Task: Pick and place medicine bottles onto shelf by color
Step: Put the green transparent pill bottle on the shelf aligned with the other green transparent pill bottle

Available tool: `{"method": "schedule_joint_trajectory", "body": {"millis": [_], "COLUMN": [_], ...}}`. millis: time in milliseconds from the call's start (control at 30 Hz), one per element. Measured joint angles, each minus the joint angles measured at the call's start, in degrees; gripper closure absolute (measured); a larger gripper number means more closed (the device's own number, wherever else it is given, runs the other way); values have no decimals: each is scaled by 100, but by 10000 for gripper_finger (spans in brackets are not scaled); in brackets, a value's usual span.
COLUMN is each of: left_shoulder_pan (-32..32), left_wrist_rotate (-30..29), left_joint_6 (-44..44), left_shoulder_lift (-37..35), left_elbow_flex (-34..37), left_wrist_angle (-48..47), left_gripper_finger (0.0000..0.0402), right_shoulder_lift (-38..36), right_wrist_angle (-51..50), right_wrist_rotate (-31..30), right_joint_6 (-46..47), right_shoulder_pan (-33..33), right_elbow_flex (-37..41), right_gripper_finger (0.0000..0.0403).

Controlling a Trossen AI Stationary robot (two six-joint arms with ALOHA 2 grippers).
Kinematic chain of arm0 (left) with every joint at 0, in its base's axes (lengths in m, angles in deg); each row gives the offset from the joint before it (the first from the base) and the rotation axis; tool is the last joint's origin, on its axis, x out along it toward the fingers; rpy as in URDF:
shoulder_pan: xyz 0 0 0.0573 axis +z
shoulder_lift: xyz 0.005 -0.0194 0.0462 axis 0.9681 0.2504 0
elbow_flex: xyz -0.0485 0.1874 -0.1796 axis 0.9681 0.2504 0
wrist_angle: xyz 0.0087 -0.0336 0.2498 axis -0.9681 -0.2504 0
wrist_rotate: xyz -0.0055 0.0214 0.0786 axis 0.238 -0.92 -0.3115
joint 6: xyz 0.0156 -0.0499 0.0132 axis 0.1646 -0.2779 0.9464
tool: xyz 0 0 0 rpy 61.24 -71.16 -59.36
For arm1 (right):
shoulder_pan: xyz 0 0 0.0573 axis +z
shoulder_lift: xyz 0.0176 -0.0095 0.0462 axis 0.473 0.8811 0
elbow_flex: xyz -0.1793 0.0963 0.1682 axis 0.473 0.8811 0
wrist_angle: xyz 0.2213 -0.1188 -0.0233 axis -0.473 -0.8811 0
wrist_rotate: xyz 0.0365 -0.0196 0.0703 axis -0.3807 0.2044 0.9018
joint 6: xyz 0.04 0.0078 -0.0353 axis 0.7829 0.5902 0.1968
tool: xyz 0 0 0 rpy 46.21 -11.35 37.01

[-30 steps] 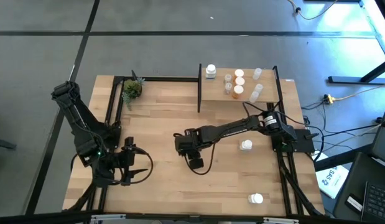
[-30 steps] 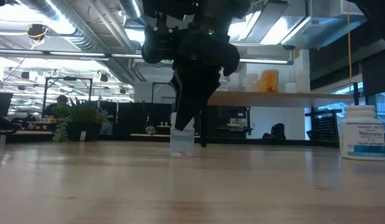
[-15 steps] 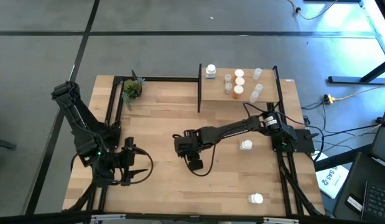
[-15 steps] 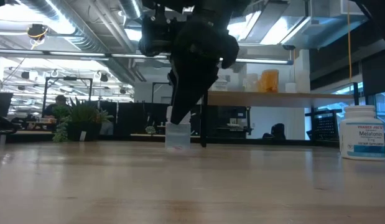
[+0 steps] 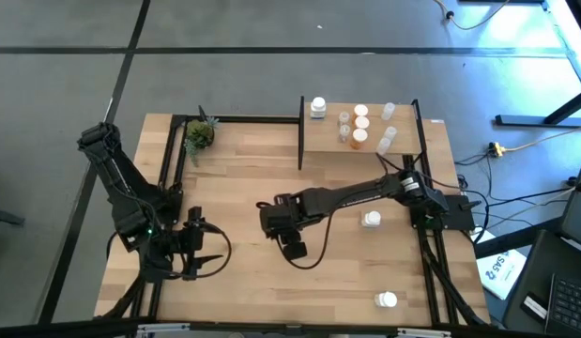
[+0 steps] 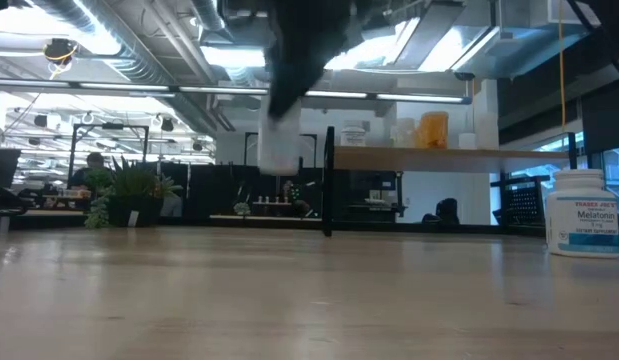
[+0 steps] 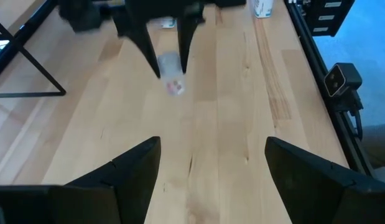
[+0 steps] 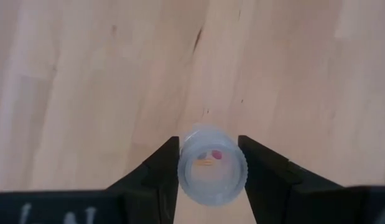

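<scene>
Gripping a small clear bottle (image 8: 212,164), the right gripper (image 8: 209,163) had its two dark fingers (image 8: 162,167) pressed against the bottle's sides — the right wrist view looked straight down on its round top, with a couple of small coloured pills visible inside. In the low view that clear bottle (image 6: 277,145) hung well above the tabletop (image 6: 309,290), nothing under it, with the dark arm blurred above it. From overhead the right gripper (image 5: 288,237) sat out over the middle of the tabletop (image 5: 234,188), the arm stretching across from its base at the right edge.

The left gripper (image 5: 202,251) was parked near the front left part of the table, fingers spread apart and holding nothing; its wrist view showed its own two fingers (image 7: 134,167) wide open, with the right gripper (image 7: 163,38) and the clear bottle (image 7: 170,67) farther off.

The shelf (image 5: 329,138) stood at the back right of the table — on it I could make out a white bottle (image 5: 317,107) near its back left corner, plus a cluster of clear and orange bottles (image 5: 361,127) further right. Two more white bottles were down on the tabletop: one (image 5: 371,220) just beside the right arm, another (image 5: 388,300) near the front right corner. In the low view a white bottle labelled Melatonin (image 6: 582,213) stood upright at the right side. A small green plant (image 5: 199,134) sat at the back left corner.
</scene>
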Motion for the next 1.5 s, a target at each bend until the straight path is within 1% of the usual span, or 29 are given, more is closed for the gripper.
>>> {"method": "schedule_joint_trajectory", "body": {"millis": [200,333,533,633,700,767,933,1033,1100,1367,1500], "left_shoulder_pan": [0,0,0,0,0,8,164,298,388,608,616], "left_wrist_rotate": [0,-3,-106,-109,-133,-218,-295,-293,-292,-205,-198], "left_joint_6": [2,3,157,157,153,152,155,155,155,304,413], "left_shoulder_lift": [2,2,2,2,2,2,2,2,2,2,2], "left_elbow_flex": [0,0,0,0,0,0,0,0,0,0,0], "left_wrist_angle": [-87,-110,-112,-110,-112,-110,-110,-110,-108,-108,-109], "left_gripper_finger": [118,118,118,118,118,118,118,118,118,118,118], "right_shoulder_lift": [-2,-2,-9,-231,-376,-510,-897,-1121,-1249,-1432,-1443], "right_wrist_angle": [-675,-1346,-2000,-2159,-2310,-2520,-2693,-2940,-3065,-3227,-3219], "right_wrist_rotate": [0,-5,-19,-51,-196,-408,-860,-1361,-1539,-1541,-1266], "right_joint_6": [-156,44,165,296,370,459,569,700,883,993,1029], "right_shoulder_pan": [30,26,26,23,24,24,19,0,-53,-487,-682], "right_elbow_flex": [-806,-1296,-1996,-1877,-1873,-1874,-1873,-1873,-1873,-1869,-1869], "right_gripper_finger": [255,254,254,254,252,252,251,250,250,250,250]}}
